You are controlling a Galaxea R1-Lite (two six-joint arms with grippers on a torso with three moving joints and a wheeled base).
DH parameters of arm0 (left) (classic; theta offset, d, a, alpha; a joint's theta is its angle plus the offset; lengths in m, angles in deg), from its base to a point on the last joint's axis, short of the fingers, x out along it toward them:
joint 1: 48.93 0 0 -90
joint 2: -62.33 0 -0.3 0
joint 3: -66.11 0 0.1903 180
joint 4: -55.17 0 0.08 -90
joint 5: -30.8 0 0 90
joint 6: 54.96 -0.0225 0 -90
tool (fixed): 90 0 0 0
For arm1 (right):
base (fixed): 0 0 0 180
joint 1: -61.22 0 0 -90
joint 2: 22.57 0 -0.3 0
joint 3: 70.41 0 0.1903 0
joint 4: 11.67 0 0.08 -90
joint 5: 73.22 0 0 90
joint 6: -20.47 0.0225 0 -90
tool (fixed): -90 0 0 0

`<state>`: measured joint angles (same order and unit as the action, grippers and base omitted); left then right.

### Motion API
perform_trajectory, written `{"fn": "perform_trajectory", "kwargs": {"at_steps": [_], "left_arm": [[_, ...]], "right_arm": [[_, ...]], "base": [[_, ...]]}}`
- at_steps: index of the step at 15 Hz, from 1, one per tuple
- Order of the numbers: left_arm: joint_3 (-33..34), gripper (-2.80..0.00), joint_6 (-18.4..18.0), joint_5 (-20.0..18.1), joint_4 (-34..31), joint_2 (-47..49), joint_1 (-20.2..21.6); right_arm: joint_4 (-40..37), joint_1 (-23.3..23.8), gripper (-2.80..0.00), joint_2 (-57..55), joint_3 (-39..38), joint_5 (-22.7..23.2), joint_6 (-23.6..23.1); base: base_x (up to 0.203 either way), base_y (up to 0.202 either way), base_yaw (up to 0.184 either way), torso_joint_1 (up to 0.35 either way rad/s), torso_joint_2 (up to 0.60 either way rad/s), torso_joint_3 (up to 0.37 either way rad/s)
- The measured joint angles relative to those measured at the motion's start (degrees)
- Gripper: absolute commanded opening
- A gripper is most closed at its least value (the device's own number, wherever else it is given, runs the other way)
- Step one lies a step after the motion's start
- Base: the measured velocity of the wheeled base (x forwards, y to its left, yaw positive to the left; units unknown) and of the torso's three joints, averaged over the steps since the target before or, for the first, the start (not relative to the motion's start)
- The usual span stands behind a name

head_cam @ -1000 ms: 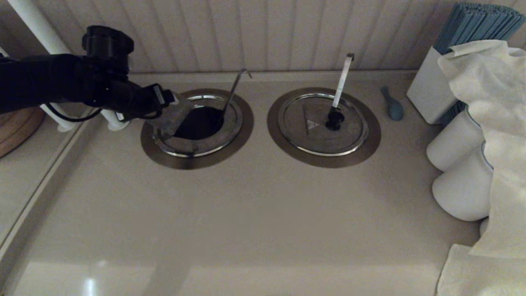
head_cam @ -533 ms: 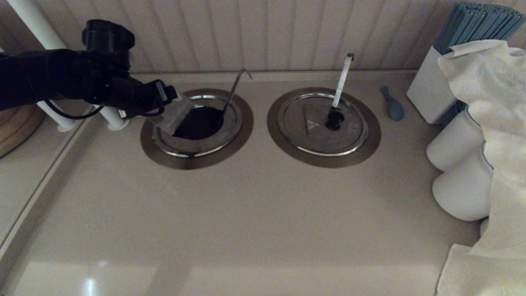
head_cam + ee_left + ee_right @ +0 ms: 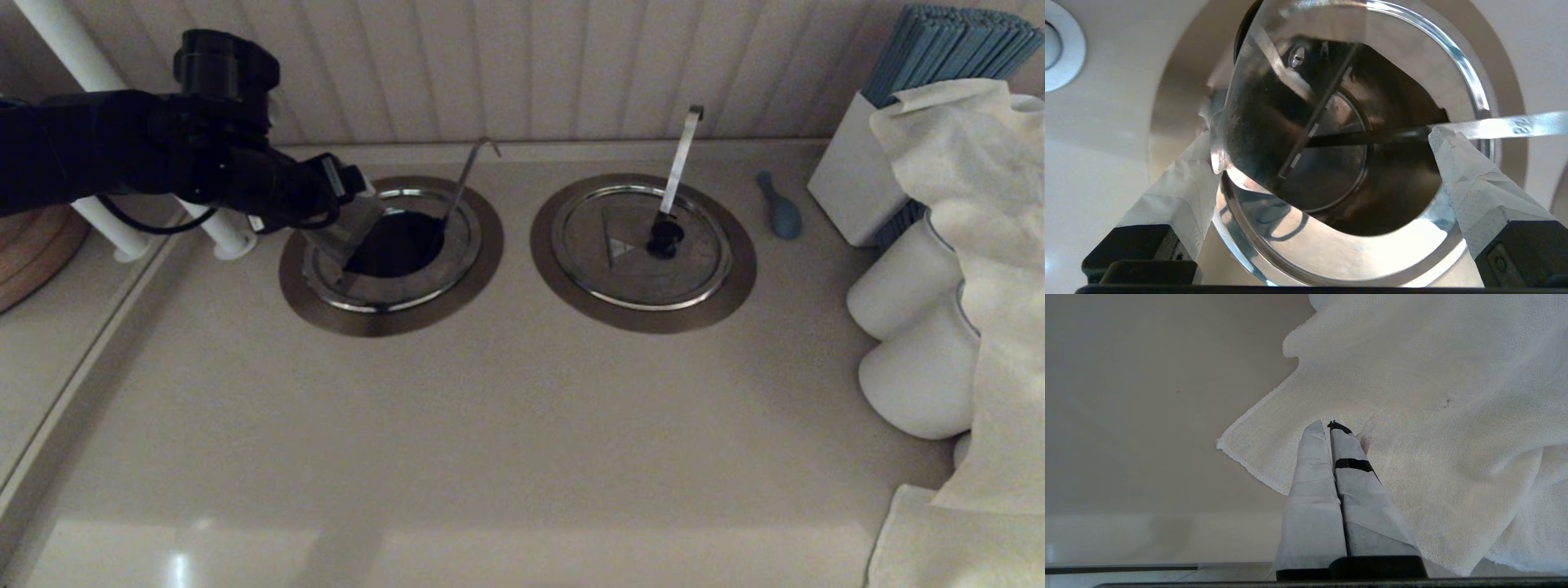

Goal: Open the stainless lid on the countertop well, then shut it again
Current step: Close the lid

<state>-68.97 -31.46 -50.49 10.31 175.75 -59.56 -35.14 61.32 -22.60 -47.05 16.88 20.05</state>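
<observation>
The stainless lid [image 3: 347, 233] on the left countertop well [image 3: 396, 245] has its folding flap [image 3: 1265, 122] tilted up, baring the dark hole. The flap's edge leans against one taped finger [image 3: 1196, 163] of my left gripper [image 3: 355, 204], which is open, its fingers wide apart on either side of the opening [image 3: 1323, 134]. The thin hooked rod [image 3: 465, 175] rises from the well's far side and passes by the other finger [image 3: 1457, 171]. The lid's fixed part [image 3: 1363, 253] still lies flat. My right gripper [image 3: 1329, 424] is shut and empty above a white cloth, out of the head view.
The twin lid [image 3: 604, 261] with black knob [image 3: 665, 237] and flat strip [image 3: 682, 159] lies closed to the right. Farther right are a blue spoon [image 3: 780, 208], white jars [image 3: 906, 278], a box of blue sticks [image 3: 857, 171] and a draped cloth [image 3: 980, 245]. White posts [image 3: 220, 237] stand left.
My left gripper has risen a little and shifted right toward the well, and the flap leaning on it now stands steeper. The right arm has not moved.
</observation>
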Motion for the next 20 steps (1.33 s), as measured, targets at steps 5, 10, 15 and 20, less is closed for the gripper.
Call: {"fn": "perform_trajectory", "kwargs": {"at_steps": [5,10,15,20], "left_arm": [[1.1,0.00,0.0,0.1,0.0,-1.1,-2.0],[2.4,0.00,0.3,0.3,0.0,-2.1,-4.5],[3.4,0.00,0.3,0.3,0.0,-4.0,-5.9],[5.1,0.00,0.3,0.3,0.0,-5.5,-8.7]], "right_arm": [[0.0,0.0,-2.80,0.0,0.0,0.0,0.0],[0.0,0.0,-2.80,0.0,0.0,0.0,0.0],[0.0,0.0,-2.80,0.0,0.0,0.0,0.0],[0.0,0.0,-2.80,0.0,0.0,0.0,0.0]], "base": [[0.000,0.000,0.000,0.000,0.00,0.000],[0.000,0.000,0.000,0.000,0.00,0.000],[0.000,0.000,0.000,0.000,0.00,0.000],[0.000,0.000,0.000,0.000,0.00,0.000]]}}
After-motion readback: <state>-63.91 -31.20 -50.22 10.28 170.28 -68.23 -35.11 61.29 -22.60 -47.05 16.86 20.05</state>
